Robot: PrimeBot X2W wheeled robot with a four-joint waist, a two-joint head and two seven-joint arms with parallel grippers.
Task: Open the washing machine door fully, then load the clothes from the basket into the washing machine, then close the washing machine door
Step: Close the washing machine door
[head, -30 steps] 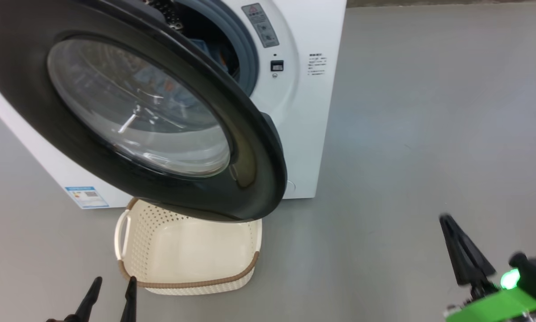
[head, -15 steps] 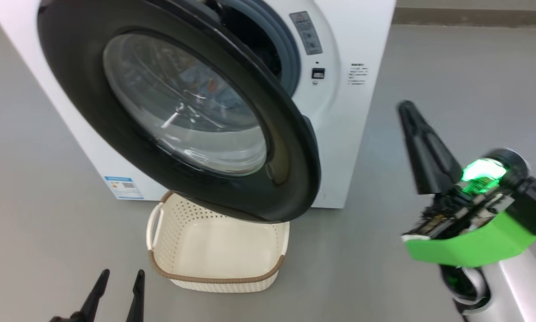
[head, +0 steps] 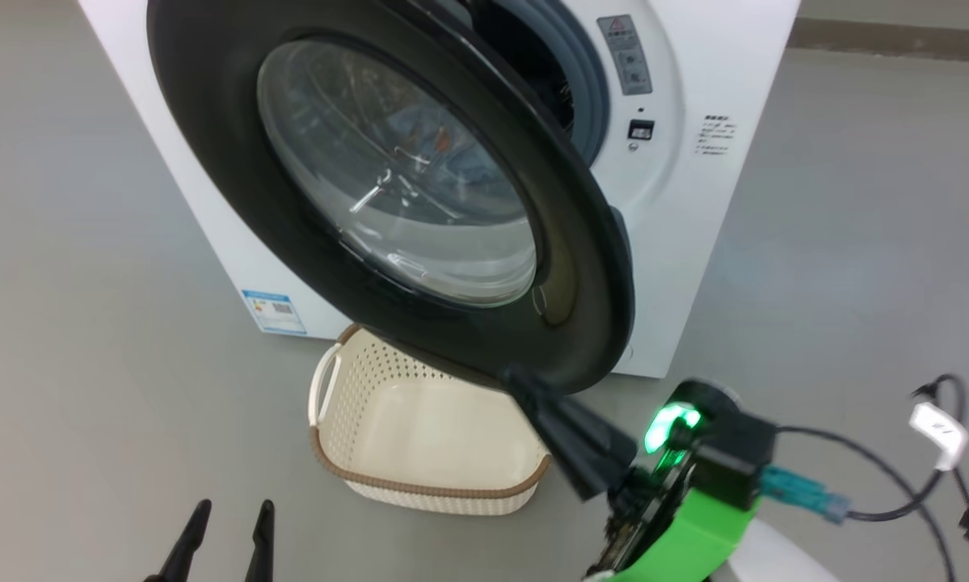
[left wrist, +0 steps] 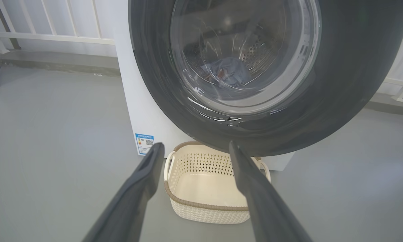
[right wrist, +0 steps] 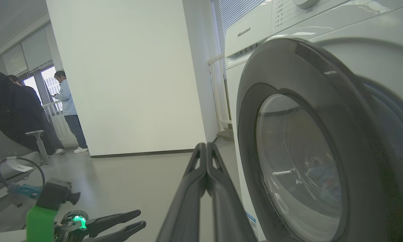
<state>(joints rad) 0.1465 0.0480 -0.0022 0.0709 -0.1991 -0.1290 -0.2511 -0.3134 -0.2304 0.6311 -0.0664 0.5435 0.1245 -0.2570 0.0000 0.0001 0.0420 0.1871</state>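
The washing machine door (head: 233,162) stands partly open, its black ring and glass bowl tilted toward me. Through the glass, light blue clothes (head: 444,145) lie in the drum; the clothes (left wrist: 226,70) appear in the left wrist view too. The white washing machine (head: 694,242) rises behind the door. Below the door sits the basket (head: 436,489), with nothing in it. My right gripper (head: 524,384) is shut on nothing, its tip at the door's lower edge; contact is unclear. From its wrist, the right gripper (right wrist: 206,146) lies just left of the door (right wrist: 322,74). My left gripper (left wrist: 196,145) is open, short of the basket (left wrist: 174,196).
A cable (head: 880,485) with a white tag (head: 941,424) loops at the right of my right arm. In the right wrist view, a person (right wrist: 67,111) stands by a far window, another person in dark clothes (right wrist: 13,111) is near a chair (right wrist: 6,151), and a white wall (right wrist: 127,84) stands to the right of both.
The camera has turned, shifting the washer rightward in the picture. My right gripper swung from the far right up and left to the door's lower edge. The left gripper stays open and low.
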